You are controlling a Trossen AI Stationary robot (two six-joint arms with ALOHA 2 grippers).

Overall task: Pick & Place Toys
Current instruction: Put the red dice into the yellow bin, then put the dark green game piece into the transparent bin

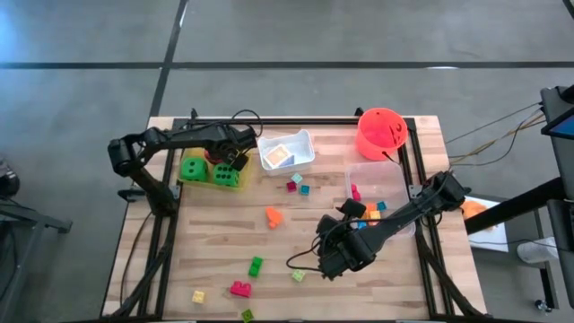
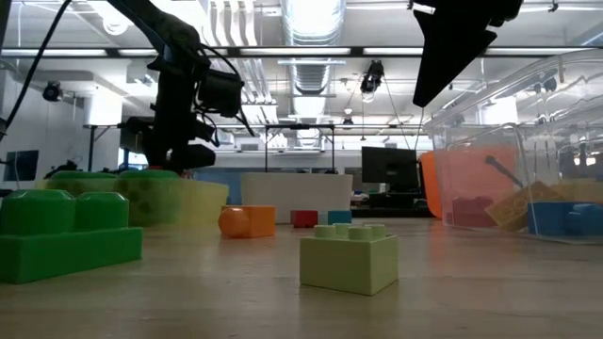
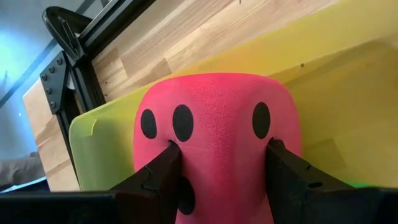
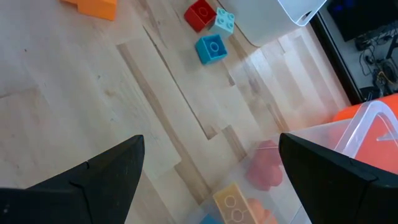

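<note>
- Left gripper [image 3: 221, 165] clamped on the pink die [image 3: 214, 124], right over the yellow tray [image 1: 202, 180] near the far-left corner – probably about to set it in beside the two green dice [image 1: 208, 170], since the dice seem to belong together there.
- Right gripper [image 4: 208, 180] hanging with fingers spread wide and nothing between them, above bare wood near the middle of the table, beside the clear tray [image 1: 381, 184] (bricks already in there).
- Plenty of bricks [image 1: 256, 265] scattered toward the near edge, so lots left to sort.
- White tray [image 1: 287, 151] at the far edge holding a card [image 1: 279, 157].
</note>
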